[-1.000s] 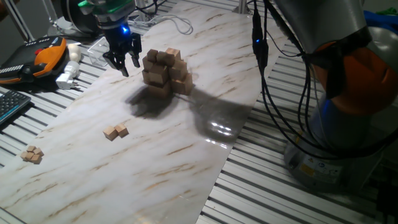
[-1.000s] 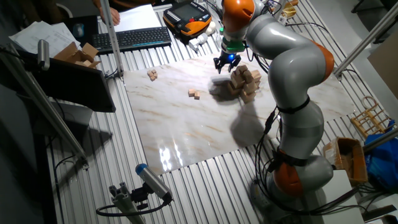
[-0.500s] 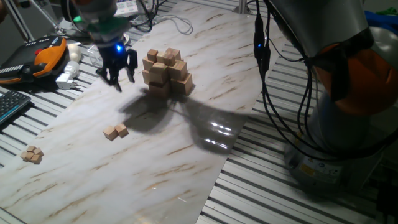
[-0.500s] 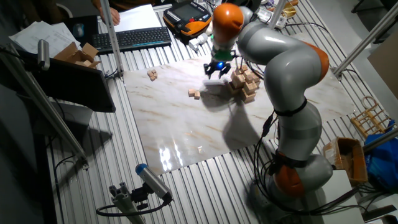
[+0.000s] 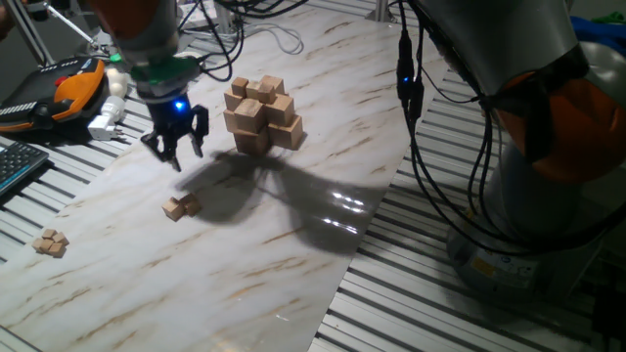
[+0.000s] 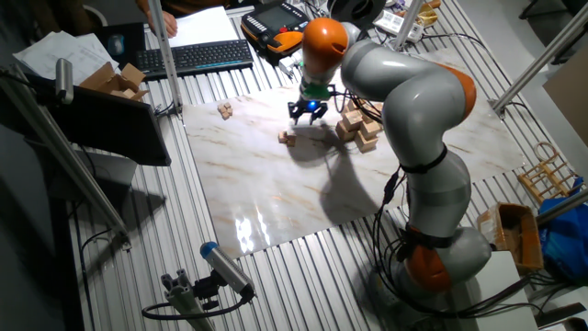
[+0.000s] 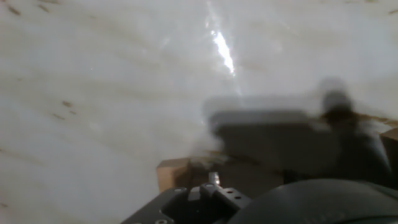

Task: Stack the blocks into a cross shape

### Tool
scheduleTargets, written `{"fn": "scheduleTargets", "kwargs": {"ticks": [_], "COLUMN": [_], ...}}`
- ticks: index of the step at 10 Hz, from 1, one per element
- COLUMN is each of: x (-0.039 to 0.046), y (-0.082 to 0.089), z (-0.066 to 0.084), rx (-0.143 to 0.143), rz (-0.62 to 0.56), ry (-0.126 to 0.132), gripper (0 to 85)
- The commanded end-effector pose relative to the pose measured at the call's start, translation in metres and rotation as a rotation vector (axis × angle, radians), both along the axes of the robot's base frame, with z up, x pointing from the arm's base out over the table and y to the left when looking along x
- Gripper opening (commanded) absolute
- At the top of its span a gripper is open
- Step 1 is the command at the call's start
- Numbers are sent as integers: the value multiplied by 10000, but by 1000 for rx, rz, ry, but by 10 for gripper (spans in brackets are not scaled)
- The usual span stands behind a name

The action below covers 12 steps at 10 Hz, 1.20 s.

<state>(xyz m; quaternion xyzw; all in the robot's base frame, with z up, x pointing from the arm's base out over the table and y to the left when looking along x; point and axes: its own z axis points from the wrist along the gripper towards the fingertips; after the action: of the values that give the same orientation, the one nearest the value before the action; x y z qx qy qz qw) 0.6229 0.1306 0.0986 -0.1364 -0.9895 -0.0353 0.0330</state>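
mostly blurred hand view; hand (image 5: 173, 149) spread, empty, above blocks (image 5: 181, 206), near cross shape (image 5: 260, 114).

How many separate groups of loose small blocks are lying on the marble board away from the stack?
2. One pair lies just below the pincer; another cluster sits near the board's edge, farthest from the stack. The arm may hide others.

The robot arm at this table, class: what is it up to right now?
The arm's gripper hangs above the marble board, jaws open and empty, between the stack of wooden cubes and a loose pair of blocks nearer the front. Another small cluster of blocks lies near the board's edge. The stack stands in tiers; nothing is being held at this moment.
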Motion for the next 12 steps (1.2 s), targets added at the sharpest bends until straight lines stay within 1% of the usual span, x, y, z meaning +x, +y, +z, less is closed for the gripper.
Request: {"fn": "scheduleTargets", "kwargs": {"ticks": [1,2,3,4,5,6,7,9,10,11,12], "x": [-1,-1,-1,-1,-1,-1,-1,-1,-1,-5,-33], "y": [1,1,1,1,1,1,1,1,1,16,88], "z": [-1,-1,-1,-1,-1,-1,-1,-1,-1,-11,-67], "rx": [5,5,-21,-41,-60,-68,-68,-63,-63,-69,-74], "rz": [-5,-12,-11,-5,13,39,58,109,125,107,81], "ry": [0,-9,-20,-25,-29,-29,-14,39,52,59,54], "gripper": [510,510,510,680,680,680,680,680,510,510,510]}}
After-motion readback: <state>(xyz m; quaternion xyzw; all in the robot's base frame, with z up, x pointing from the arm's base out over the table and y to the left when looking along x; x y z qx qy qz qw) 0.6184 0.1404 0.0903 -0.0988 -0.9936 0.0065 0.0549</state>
